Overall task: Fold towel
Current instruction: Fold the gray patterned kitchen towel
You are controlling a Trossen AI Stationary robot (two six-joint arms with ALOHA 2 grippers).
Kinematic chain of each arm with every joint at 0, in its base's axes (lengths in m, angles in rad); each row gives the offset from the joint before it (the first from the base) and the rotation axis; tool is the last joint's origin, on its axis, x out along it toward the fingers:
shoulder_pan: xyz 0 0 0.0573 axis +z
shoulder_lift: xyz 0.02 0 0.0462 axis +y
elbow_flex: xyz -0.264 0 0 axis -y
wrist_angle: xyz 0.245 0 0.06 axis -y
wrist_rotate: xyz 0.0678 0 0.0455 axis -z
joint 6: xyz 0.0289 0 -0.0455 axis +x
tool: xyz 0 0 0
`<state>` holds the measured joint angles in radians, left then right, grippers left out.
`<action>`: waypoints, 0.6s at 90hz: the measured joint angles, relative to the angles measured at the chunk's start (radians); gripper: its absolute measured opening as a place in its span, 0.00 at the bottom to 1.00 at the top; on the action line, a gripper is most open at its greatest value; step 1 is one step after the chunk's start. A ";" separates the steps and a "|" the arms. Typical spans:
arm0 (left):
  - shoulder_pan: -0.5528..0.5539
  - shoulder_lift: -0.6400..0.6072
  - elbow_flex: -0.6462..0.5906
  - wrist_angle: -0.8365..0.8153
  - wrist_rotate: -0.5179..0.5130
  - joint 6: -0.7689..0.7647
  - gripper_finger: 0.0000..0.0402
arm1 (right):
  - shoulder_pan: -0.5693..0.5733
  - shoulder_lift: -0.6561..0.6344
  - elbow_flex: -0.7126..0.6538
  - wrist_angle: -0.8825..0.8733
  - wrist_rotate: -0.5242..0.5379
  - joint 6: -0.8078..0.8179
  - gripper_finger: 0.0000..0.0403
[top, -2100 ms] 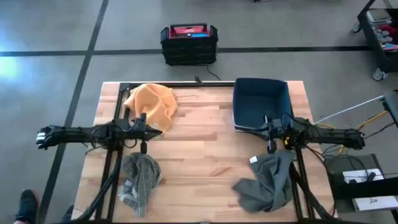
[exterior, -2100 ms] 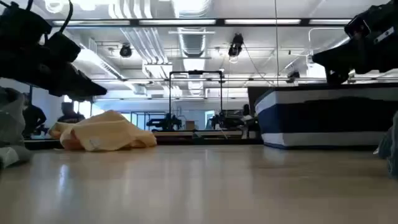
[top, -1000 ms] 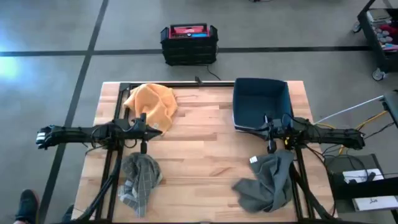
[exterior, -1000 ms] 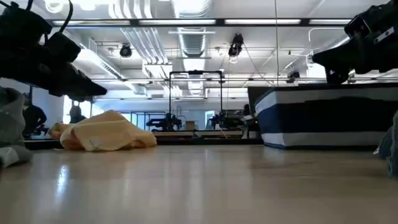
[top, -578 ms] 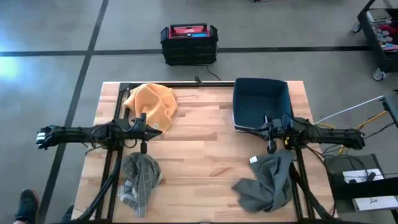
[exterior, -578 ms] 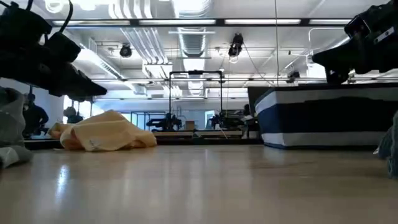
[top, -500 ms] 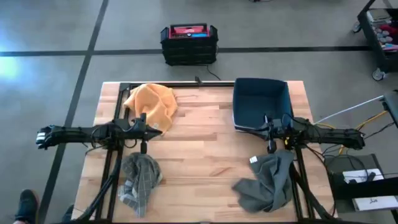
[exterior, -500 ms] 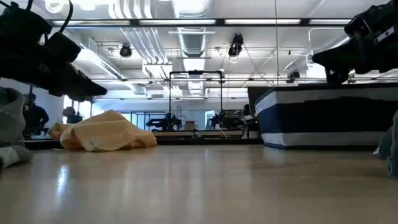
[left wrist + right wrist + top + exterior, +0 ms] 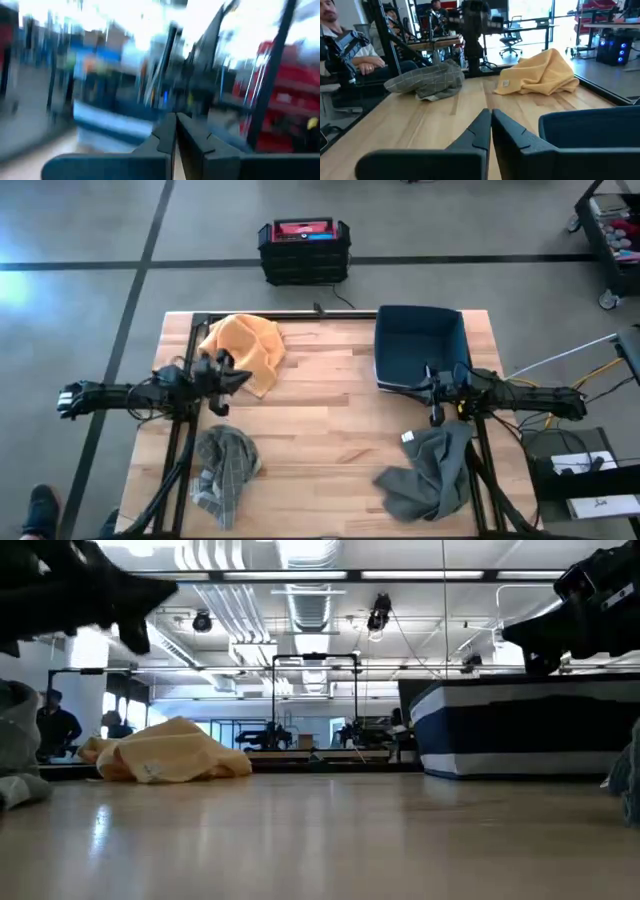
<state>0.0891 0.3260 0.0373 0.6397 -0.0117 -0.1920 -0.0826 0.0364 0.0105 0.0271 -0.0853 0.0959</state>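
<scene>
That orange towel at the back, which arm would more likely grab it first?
Probably the left. The left gripper hangs right beside the orange towel, its fingers shut. The right gripper sits across the table by the blue bin.

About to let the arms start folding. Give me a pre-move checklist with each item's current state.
1. Left gripper empty, fingers shut: ok.
2. Right gripper empty, fingers shut: ok.
3. Orange towel lying free on the table: ok.
4. Towel flattened for folding: not ok, it is crumpled.
5. Centre of the table bare for spreading: ok.
6. Blue bin apart from the orange towel: ok.
</scene>
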 joint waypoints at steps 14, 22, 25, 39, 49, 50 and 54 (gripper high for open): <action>-0.013 0.043 0.255 -0.526 0.082 0.023 0.00 | 0.000 0.000 0.000 0.000 0.000 0.000 0.00; -0.042 0.139 0.451 -0.866 0.053 0.009 0.00 | 0.000 0.000 0.000 0.000 0.000 0.000 0.00; -0.056 0.184 0.521 -0.966 0.046 -0.003 0.00 | 0.000 0.000 0.000 0.000 0.000 0.000 0.00; -0.131 0.404 0.810 -1.369 0.040 -0.121 0.00 | 0.000 0.000 0.000 0.000 0.000 0.000 0.00; -0.194 0.564 0.975 -1.668 0.040 -0.238 0.00 | 0.000 0.000 0.000 0.000 0.000 0.000 0.00; -0.200 0.578 0.990 -1.697 0.040 -0.250 0.00 | 0.000 0.000 0.000 0.000 0.000 0.000 0.00; -0.221 0.634 1.037 -1.801 0.041 -0.295 0.00 | 0.000 0.000 0.000 0.000 0.000 0.000 0.00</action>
<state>-0.1320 0.9598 1.0743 -1.1611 0.0289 -0.4867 -0.0826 0.0364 0.0105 0.0269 -0.0851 0.0959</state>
